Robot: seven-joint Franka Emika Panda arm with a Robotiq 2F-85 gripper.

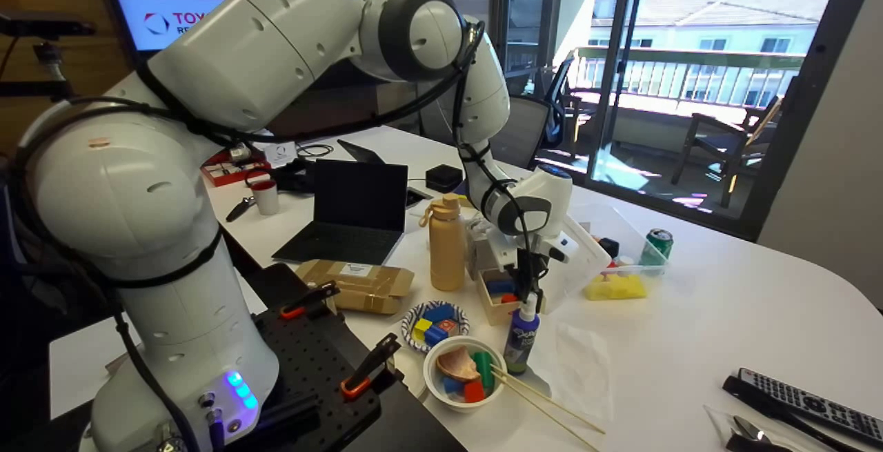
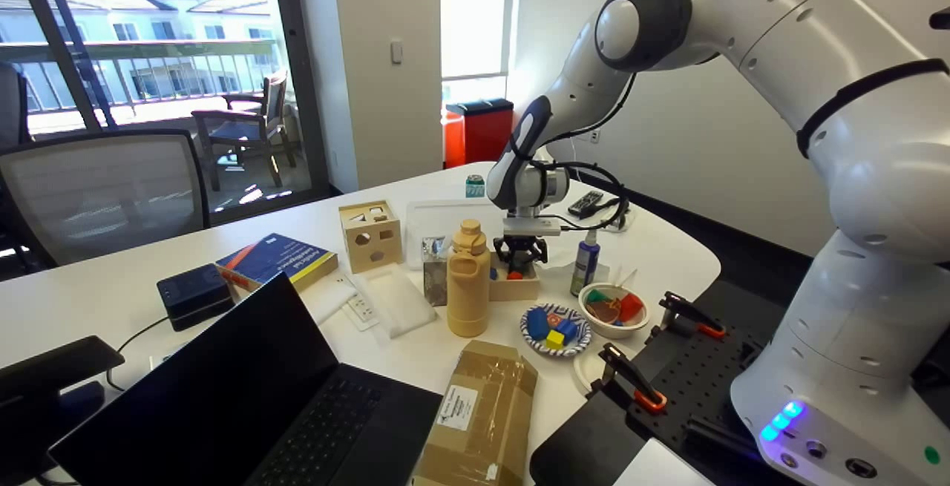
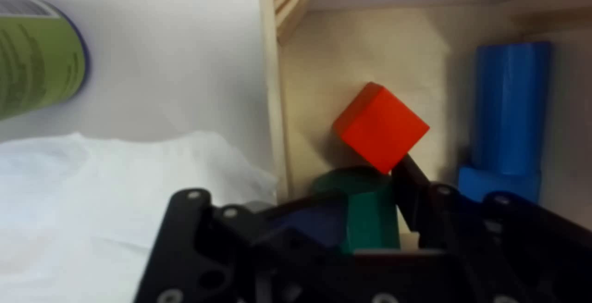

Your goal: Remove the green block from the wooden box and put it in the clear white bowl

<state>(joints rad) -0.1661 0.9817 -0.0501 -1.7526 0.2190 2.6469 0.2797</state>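
The open wooden box [image 1: 498, 312] is pale and low; it also shows in the other views [image 2: 512, 291] [image 3: 272, 108]. My gripper [image 1: 530, 285] reaches down into it [image 2: 522, 250]. In the wrist view my gripper [image 3: 370, 185] has its dark fingers partly open on both sides of a green block [image 3: 374, 222] and is closing on it. The fingers hide part of the block. A red block [image 3: 381, 127] lies beside it, touching or nearly touching a finger. The clear white bowl [image 1: 433, 372] holds brown, green, blue and red pieces; it shows only in the exterior views [image 2: 610, 329].
Blue blocks [image 3: 511, 113] lie in the box. A purple spray bottle [image 1: 522, 338] stands close by. A tan bottle [image 2: 468, 286] and a patterned bowl [image 2: 557, 349] stand near. Chopsticks [image 1: 548, 407] lean on the white bowl. A wooden shape-sorter box [image 2: 371, 241] stands farther away.
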